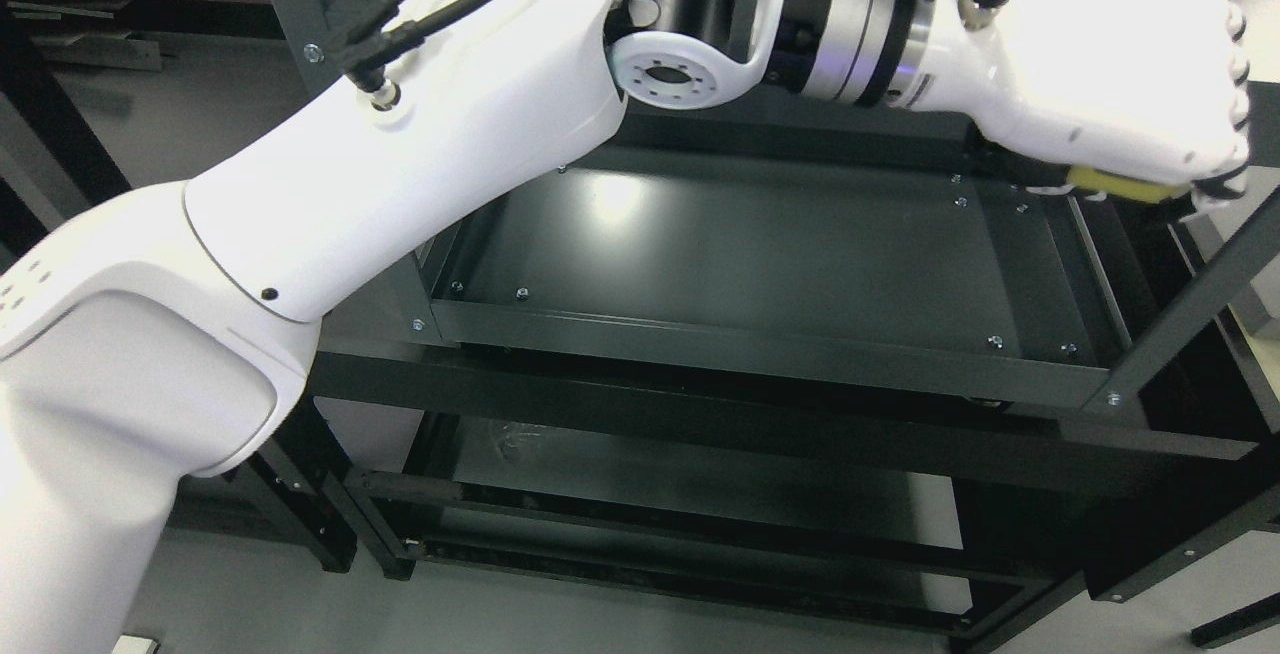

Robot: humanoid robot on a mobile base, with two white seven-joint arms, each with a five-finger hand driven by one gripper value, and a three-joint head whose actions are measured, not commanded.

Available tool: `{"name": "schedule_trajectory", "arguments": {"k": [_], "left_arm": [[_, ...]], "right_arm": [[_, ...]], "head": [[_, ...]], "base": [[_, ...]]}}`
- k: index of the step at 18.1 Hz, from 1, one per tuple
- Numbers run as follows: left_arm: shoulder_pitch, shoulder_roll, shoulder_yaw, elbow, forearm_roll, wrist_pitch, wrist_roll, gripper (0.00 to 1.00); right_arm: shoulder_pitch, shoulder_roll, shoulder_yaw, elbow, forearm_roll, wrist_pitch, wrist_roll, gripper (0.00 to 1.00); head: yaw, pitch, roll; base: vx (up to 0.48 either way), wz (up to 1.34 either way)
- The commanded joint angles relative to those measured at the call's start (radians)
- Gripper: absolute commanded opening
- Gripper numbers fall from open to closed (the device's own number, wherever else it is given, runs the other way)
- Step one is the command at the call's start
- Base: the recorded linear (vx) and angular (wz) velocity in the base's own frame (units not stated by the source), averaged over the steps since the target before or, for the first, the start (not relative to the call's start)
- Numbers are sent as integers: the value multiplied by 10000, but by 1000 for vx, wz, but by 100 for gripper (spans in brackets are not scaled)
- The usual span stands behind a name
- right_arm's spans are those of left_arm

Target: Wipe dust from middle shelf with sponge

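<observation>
The left hand [1130,84], fingers curled tight around the yellow sponge [1120,186], holds it in the air above the middle shelf's [740,244] right end, where the raised rim could probably snag the sponge loose.

Most of the yellow sponge [1122,186] is hidden inside the left hand [1120,74], so only a thin strip peeks out under the fingers [1236,84]. The big white arm [300,214] covers the left back corner of the shelf [760,344]. The shelf's far right side is partly hidden by the left hand.
</observation>
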Motion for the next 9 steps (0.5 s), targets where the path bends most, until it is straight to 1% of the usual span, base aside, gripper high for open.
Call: {"name": "schedule_trajectory", "arguments": {"k": [1,5,7,9], "left_arm": [[-35,-176,-1088,566,-286,-104,-282,2],[41,-77,-582,123,-287,-273,-695,2],[118,750,-200,-505,-272,-273,-926,2],[408,1364,276,-1027,-226,-273,-1155,2]], "right_arm": [[0,-175,0,-175,0,730,-1,100],[0,-175,0,-175,0,730,-16,100],[0,-175,0,-175,0,730,-1,100],[0,-175,0,-175,0,730,-1,100]], "head": [[0,0,0],[0,0,0],[0,0,0],[0,0,0]], "base": [[0,0],[0,0],[0,0],[0,0]]}}
